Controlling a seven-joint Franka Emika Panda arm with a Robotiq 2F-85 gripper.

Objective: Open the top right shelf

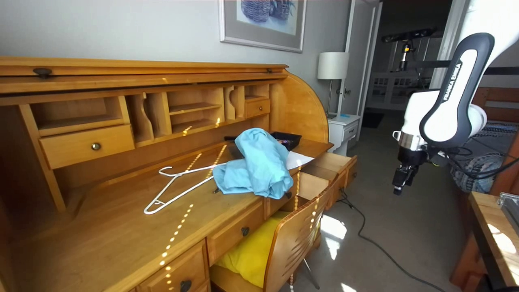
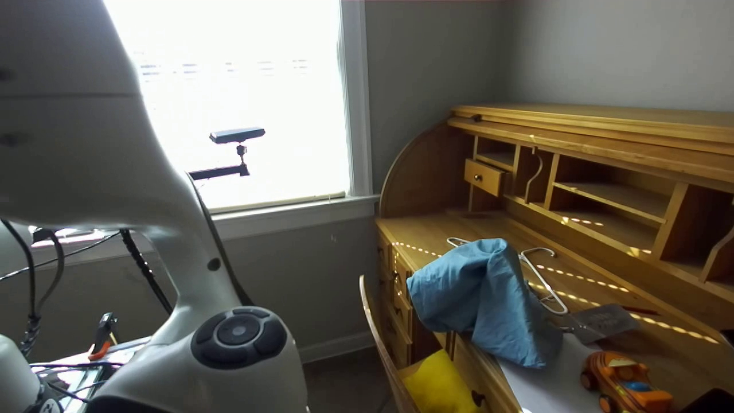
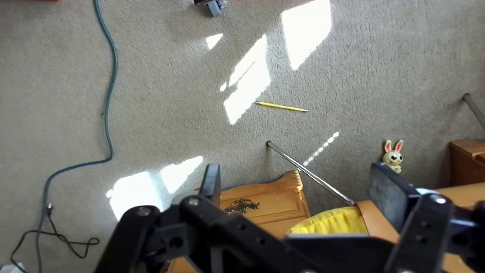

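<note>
At the far right end of the desk (image 1: 174,243) in an exterior view, two shallow honey-brown drawers stand pulled out. The farther one, just under the desktop, looks like the top right shelf (image 1: 330,161); I cannot tell for sure. The nearer open drawer (image 1: 312,184) is partly behind the chair. In the opposite exterior view these drawers are hidden. My gripper (image 1: 399,188) points down over the floor, out in front of the drawers and apart from them. In the wrist view its fingers (image 3: 295,178) are wide apart and empty. A wooden front with an ornate handle (image 3: 274,206) shows below between them.
A wooden chair (image 1: 279,259) with a yellow cushion (image 1: 243,259) stands at the desk. A blue cloth (image 1: 263,162) and a white hanger (image 1: 178,198) lie on top. A cable (image 1: 373,239), a pencil (image 3: 282,106) and a rabbit toy (image 3: 393,157) are on the floor.
</note>
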